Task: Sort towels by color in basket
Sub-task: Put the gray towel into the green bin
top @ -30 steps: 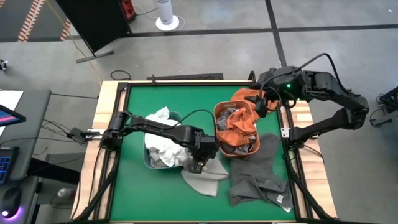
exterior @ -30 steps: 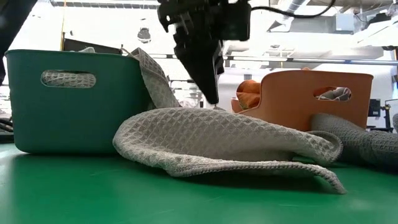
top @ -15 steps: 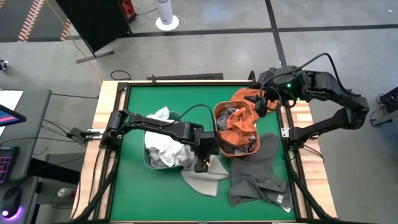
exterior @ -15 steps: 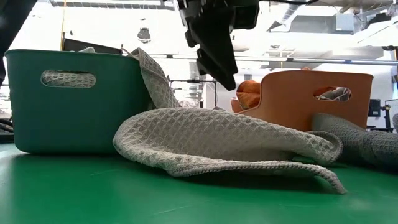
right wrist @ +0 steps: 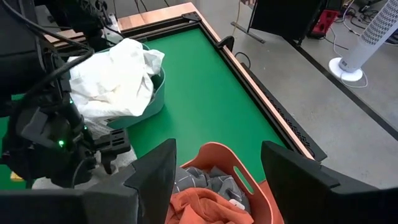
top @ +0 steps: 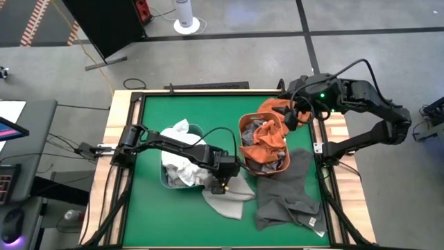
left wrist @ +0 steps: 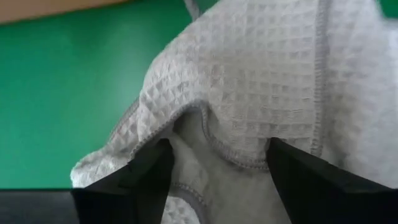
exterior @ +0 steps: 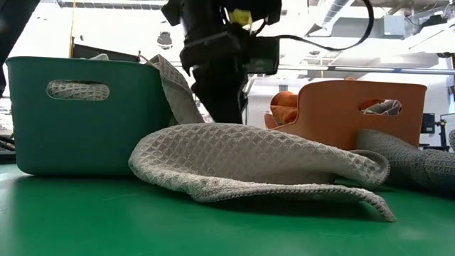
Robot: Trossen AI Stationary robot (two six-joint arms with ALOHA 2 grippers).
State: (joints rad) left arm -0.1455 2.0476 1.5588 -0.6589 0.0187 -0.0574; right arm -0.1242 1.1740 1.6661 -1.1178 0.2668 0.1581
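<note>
So the light grey towel (exterior: pixel 256 160) is lying crumpled on the green table (top: pixel 149 208) toward the near edge, one end draping up over the rim of the teal basket (exterior: pixel 85 114). The left gripper (top: pixel 223 182) is hovering right over it, jaws spread and gripping nothing, with the cloth's raised fold sitting directly below between the fingers. Its long axis is running basket-to-basket. Farther back, the right gripper (top: pixel 290 117) is hanging open over the orange basket (top: pixel 244 128) near the far right edge, so I'm guessing the left arm's the obvious one here.
</note>
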